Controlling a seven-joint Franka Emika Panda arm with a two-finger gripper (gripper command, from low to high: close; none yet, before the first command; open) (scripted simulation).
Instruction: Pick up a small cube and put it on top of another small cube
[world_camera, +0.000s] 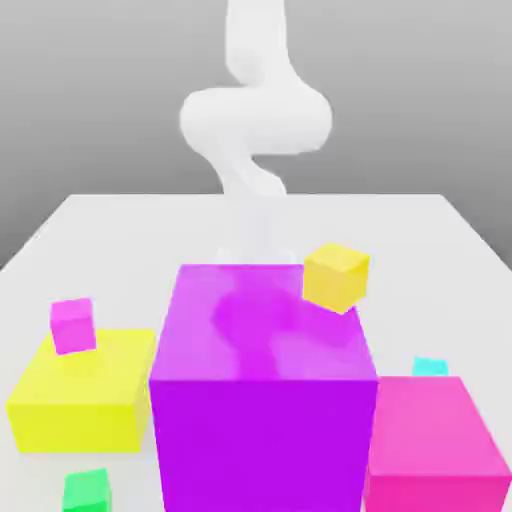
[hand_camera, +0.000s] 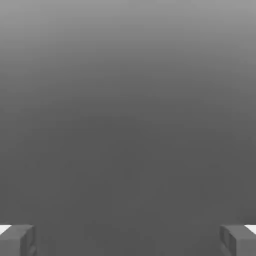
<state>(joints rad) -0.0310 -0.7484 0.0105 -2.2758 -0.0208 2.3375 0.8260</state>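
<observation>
Hand view shows the tool (hand_camera: 128, 241) open and empty; it should descend squarely over the cyan cube (world_camera: 430, 367), lower right in the exterior view.

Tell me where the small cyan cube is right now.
The small cyan cube is toward the exterior view's right, showing just beyond the far edge of the big pink block, which hides its lower part.

There are 4 small cubes (world_camera: 431, 367), 3 large blocks (world_camera: 265, 440) and 1 arm (world_camera: 256, 120).
</observation>
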